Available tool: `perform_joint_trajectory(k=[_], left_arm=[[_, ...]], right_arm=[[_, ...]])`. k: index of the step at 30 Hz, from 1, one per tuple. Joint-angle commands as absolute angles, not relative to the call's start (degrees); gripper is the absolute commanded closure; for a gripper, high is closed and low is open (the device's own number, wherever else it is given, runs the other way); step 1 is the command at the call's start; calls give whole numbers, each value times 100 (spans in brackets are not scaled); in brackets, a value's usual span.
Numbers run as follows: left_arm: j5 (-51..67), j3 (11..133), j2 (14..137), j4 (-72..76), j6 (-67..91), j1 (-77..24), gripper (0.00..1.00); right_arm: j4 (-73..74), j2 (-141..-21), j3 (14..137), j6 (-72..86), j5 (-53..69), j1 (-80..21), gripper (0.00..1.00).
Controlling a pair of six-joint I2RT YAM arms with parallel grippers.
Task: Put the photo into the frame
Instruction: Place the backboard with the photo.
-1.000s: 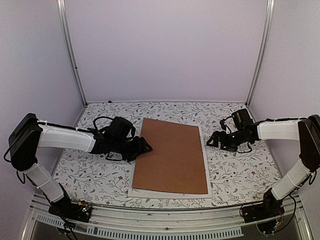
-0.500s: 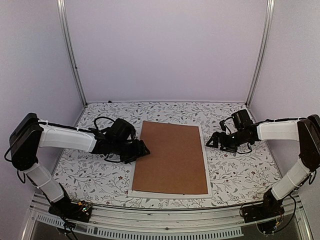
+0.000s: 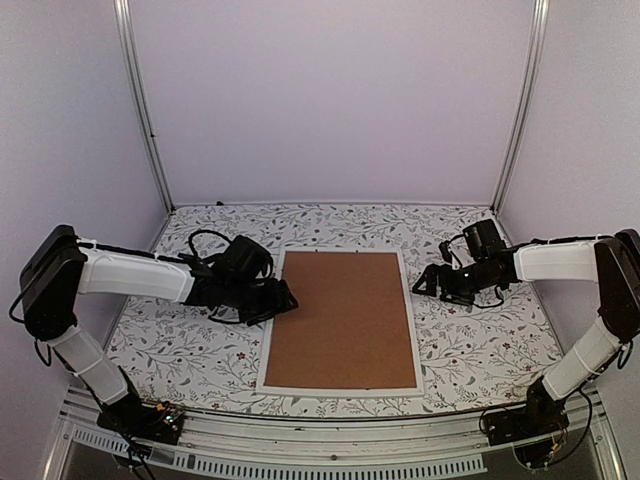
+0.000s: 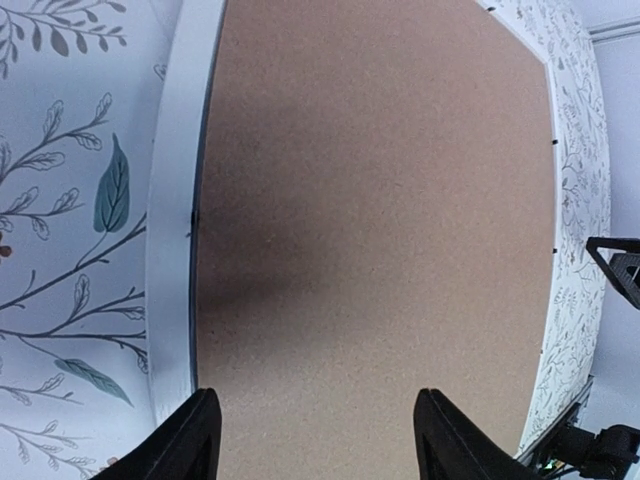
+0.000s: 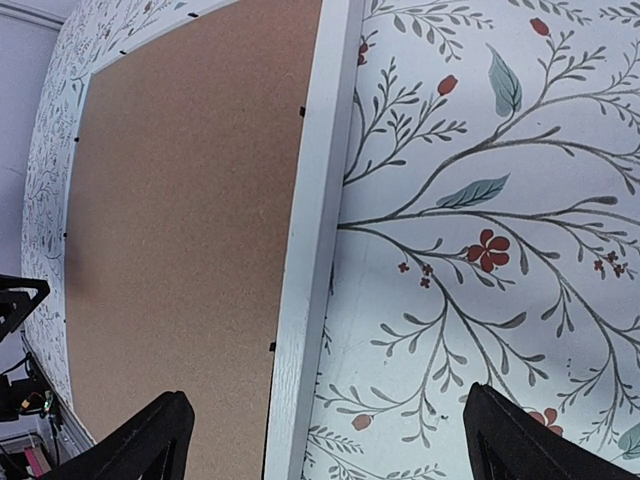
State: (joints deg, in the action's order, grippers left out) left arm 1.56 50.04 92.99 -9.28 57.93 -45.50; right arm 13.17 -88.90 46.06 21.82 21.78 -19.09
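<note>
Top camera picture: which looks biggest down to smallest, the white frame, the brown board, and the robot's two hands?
1. white frame
2. brown backing board, sitting just inside the frame
3. left hand and right hand: they look about alike, so no ranking.

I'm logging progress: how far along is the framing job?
Done: the backing board sits flat inside the frame. In hand: nothing; the left gripper and right gripper are both open at its side edges. Left: the photo is out of sight, perhaps under the board, so I cannot confirm it.
</note>
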Motion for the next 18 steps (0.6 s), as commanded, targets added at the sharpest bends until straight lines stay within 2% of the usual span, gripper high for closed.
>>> perform_joint_trajectory(k=[1,8,18], left_arm=[[18,5168,9317,-1002,5628,-4643,32],[-246,5052,9089,-1072,5473,-4674,32],[-626,4610,8573,-1476,5136,-4747,32]], right_arm=[[1155,-8909,4509,2198,2325,-1881,2],[1168,-8671,4413,2057,2430,-2037,2],[2239,-7753,4110,2223,1299,-3153,1]])
